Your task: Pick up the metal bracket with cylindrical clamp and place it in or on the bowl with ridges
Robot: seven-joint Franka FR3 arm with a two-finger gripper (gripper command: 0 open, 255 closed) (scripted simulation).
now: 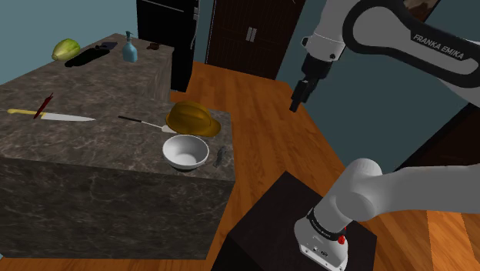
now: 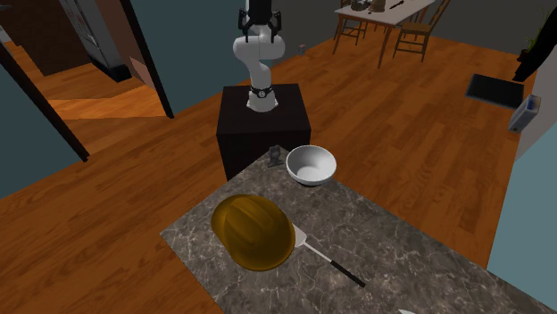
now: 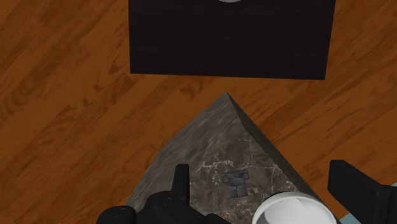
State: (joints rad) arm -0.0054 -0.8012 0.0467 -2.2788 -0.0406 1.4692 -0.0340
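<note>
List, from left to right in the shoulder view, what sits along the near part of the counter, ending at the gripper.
Knife with yellow handle → spatula → white bowl → dark bracket → gripper. The yellow hard hat is left out, since it overlaps the bowl.

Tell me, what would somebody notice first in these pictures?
Probably the big yellow hard hat on the dark stone-look counter, beside a white bowl near the counter's corner. Next, the white robot arm, its open black gripper hanging high between counter and stand. A tiny grey bracket sits by the bowl.
</note>
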